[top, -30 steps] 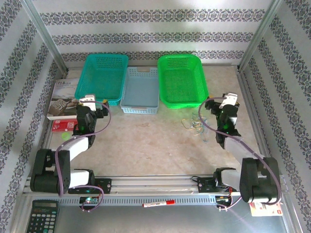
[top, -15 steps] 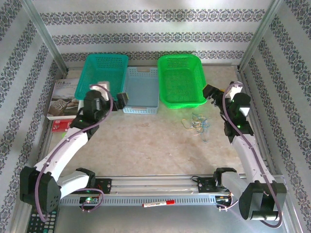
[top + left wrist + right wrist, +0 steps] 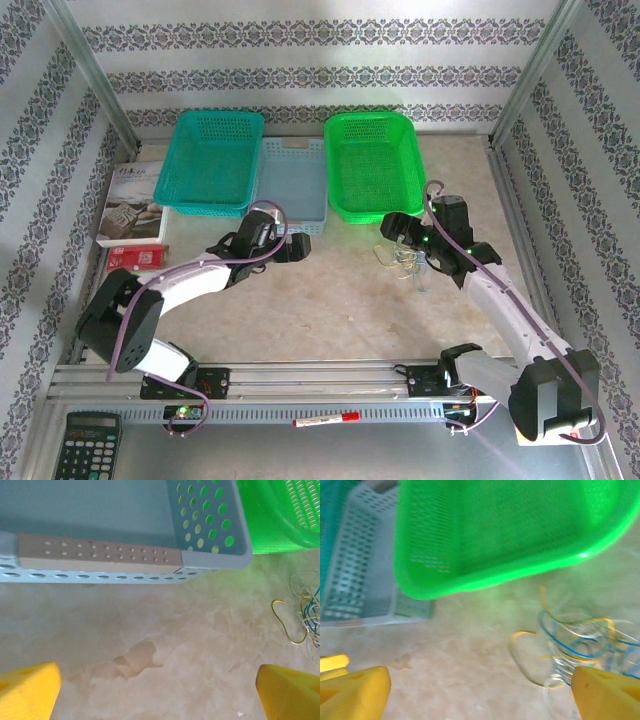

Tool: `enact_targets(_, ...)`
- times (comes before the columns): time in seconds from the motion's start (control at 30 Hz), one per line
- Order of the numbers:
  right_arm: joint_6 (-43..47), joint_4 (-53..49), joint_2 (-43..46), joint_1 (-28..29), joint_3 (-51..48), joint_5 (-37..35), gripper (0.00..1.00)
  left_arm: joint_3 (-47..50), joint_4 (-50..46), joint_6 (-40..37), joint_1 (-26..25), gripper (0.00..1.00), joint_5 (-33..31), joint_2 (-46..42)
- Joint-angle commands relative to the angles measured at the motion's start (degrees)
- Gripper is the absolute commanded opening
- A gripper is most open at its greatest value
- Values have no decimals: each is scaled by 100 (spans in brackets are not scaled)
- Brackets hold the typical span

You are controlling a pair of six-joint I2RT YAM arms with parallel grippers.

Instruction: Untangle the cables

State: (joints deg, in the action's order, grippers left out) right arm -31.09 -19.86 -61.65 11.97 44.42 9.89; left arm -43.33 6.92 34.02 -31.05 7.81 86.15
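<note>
Cables point(image 3: 404, 260) lie bunched on the worktop point(image 3: 330, 300), right of centre; untangling appears not begun. Left tool point(image 3: 293, 247) and right tool point(image 3: 397, 229) stand wide, empty.

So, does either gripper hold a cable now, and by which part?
Nothing is held. The left gripper and the right gripper are both open; the cables lie loose on the table.
</note>
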Motion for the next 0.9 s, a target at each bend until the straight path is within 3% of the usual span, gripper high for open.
enact_targets(0.0,252,-589,132,-228,112,-570,96,-308,803,188,-59,100,163,351)
enact_targets(0.13,312,-554,118,-595,-28,-379,98,-630,1066,166,-60,99,258,877)
enact_targets(0.43,319,-336,132,-774,-101,-144,98,-1572,1263,-121,-55,100,271,1905)
enact_targets(0.67,386,-399,-457,-922,647,-831,98,-2258,1076,-229,18,100,363,2391)
enact_targets(0.87,640,-504,-1842,-942,1818,-1639,98,-1657,1161,1,22,100,546,1767)
